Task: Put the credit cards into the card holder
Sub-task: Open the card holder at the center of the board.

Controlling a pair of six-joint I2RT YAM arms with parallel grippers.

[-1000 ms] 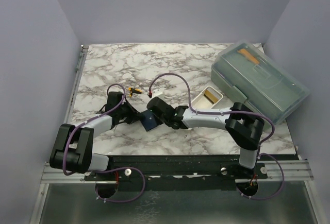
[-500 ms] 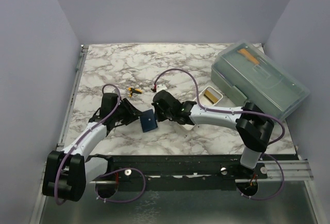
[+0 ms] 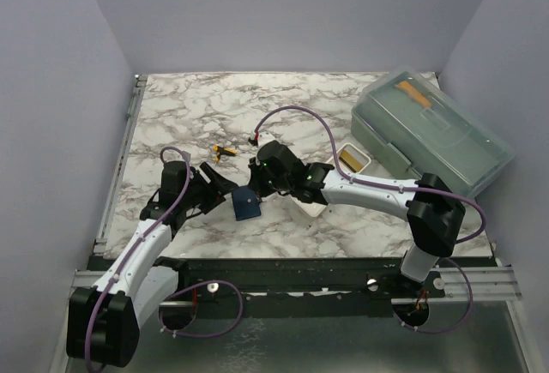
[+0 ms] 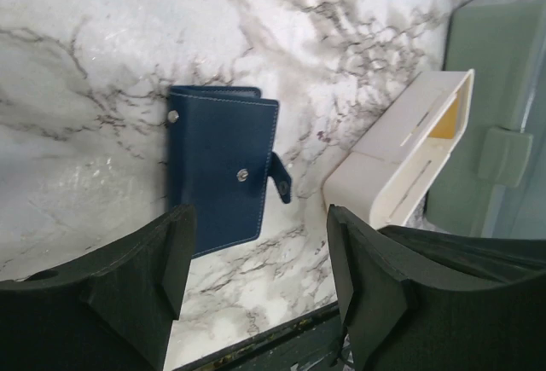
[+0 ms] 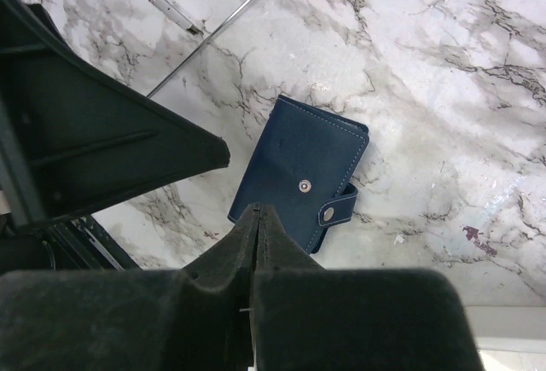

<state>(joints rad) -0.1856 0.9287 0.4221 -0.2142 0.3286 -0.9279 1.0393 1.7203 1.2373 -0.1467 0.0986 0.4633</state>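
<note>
Left pincer point(image 4: 260, 226): we log fingers spread, empty. Right pincer point(image 5: 258, 213): fingers pressed together, empty. Card holder point(image 4: 223, 175): folded, flat on marble top point(image 4: 85, 13), centre frame, between pincers.

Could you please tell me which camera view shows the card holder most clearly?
Left wrist: the card holder lies flat, nearly whole, with snaps and strap clear. In the right wrist view the right gripper hides its near edge; top external shows it tiny.

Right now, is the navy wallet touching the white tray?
Apart. The left wrist view shows a strip of bare marble tabletop between the navy wallet, snap tab included, and the white tray.
</note>
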